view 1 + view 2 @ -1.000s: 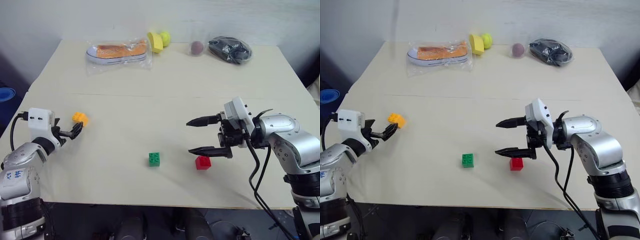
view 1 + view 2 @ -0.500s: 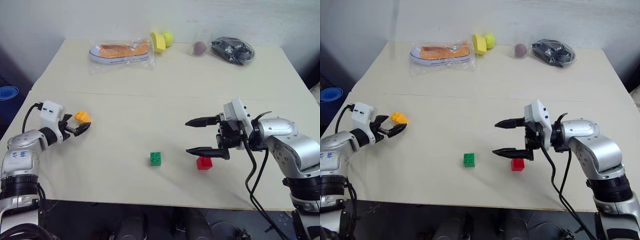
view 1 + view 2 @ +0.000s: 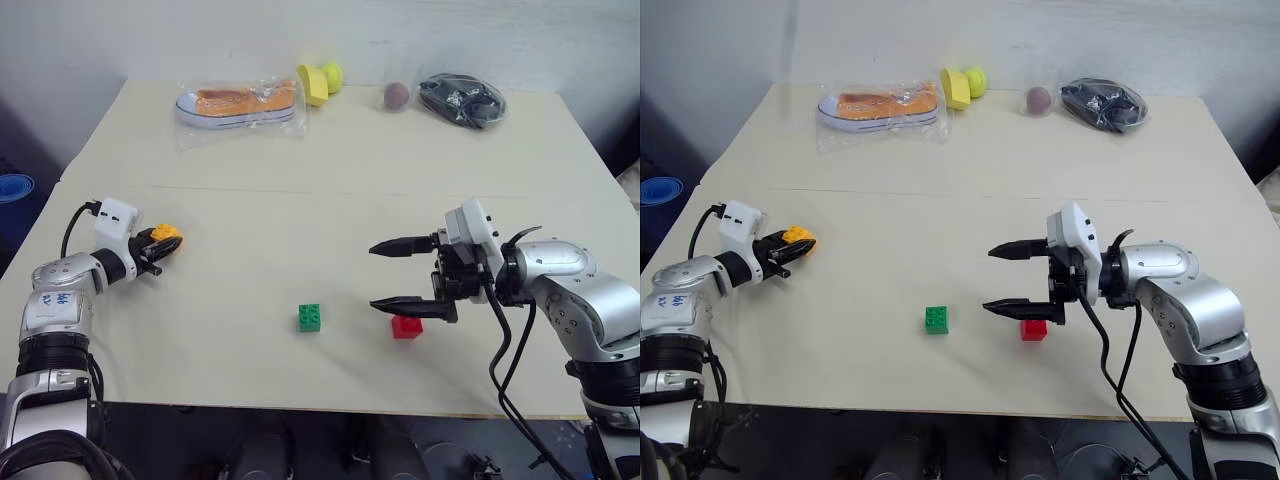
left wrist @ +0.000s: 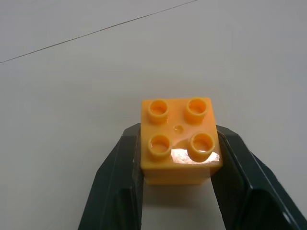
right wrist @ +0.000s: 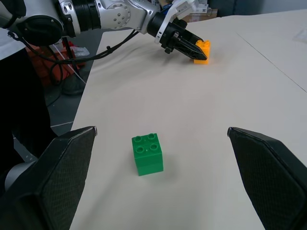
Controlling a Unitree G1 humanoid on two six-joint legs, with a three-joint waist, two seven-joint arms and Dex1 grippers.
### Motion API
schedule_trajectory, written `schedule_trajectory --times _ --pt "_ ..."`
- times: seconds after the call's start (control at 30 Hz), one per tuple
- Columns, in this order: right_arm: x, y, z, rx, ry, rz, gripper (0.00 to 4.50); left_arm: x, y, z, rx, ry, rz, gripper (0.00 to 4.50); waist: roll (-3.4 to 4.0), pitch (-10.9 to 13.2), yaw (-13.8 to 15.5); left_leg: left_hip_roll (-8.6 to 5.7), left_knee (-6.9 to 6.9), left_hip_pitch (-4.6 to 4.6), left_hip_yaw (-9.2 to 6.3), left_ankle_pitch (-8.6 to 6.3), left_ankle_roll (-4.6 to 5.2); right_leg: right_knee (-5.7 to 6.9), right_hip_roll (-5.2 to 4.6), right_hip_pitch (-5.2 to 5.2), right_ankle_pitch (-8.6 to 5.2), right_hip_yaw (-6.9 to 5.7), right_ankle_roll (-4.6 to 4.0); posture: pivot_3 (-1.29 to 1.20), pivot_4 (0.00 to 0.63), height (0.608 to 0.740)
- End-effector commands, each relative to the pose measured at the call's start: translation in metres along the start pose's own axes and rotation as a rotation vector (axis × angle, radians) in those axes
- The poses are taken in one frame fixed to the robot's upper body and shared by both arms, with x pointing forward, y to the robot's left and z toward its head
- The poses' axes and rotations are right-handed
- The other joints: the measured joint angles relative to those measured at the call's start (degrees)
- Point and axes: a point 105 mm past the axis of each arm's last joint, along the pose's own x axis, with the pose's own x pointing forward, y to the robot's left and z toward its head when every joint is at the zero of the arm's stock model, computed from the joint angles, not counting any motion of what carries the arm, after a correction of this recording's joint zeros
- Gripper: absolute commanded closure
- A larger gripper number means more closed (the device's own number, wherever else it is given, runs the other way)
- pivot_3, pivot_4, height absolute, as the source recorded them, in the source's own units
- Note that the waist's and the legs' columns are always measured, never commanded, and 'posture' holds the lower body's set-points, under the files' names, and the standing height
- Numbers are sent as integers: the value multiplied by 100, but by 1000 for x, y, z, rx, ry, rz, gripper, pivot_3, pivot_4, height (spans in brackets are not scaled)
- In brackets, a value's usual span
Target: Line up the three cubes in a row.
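Left gripper [image 3: 158, 248], at the frame's left edge, has just closed on the orange-yellow cube [image 4: 179, 140], pads against both sides. Right gripper [image 3: 404, 273] stays wide above the red cube [image 3: 406, 326]; green cube [image 3: 310, 317] sits lower centre. Grasp achieved; carrying toward the others is judged next.

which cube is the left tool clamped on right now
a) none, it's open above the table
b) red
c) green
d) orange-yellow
d: the left tool has its two black fingers pressed against opposite sides of the orange-yellow cube, while the green cube and the red cube sit free on the table near the open right tool.
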Motion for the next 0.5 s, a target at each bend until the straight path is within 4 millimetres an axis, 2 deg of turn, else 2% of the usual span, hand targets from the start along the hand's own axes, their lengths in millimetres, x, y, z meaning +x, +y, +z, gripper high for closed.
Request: schedule_trajectory --times 0.03,0.1,0.23,0.33,0.4,0.5 --pt "-7 4 8 -40 -3 0 0 -2 -4 15 36 -43 -58 2990 0 0 1 0 0 0 0 0 0 0 0 0 0 0 0 0 150 740" --pt "-11 4 6 -42 19 5 0 -7 -20 21 41 -59 -180 2990 -1 0 0 -1 0 -1 1 0 0 -1 0 0 0 0 0 0 150 740" --pt "-21 10 -4 -60 98 38 0 -34 -79 27 144 -53 -548 2990 -1 1 -15 0 0 -4 2 -1 1 -7 1 -2 0 2 0 0 150 740" --pt "-35 12 -17 -72 175 40 0 -58 -120 17 249 35 -781 2990 0 2 -21 3 0 -6 2 -2 0 -10 1 -3 0 4 0 0 150 740" --pt "-44 11 -25 -76 219 19 0 -66 -138 8 322 89 -875 2990 1 2 -17 3 0 1 2 -2 -1 -9 1 0 0 7 0 0 150 740" --pt "-53 11 -35 -71 251 -6 0 -63 -151 0 377 105 -942 2990 2 3 14 2 0 9 6 0 -3 -16 -1 0 -1 13 -1 0 150 740"
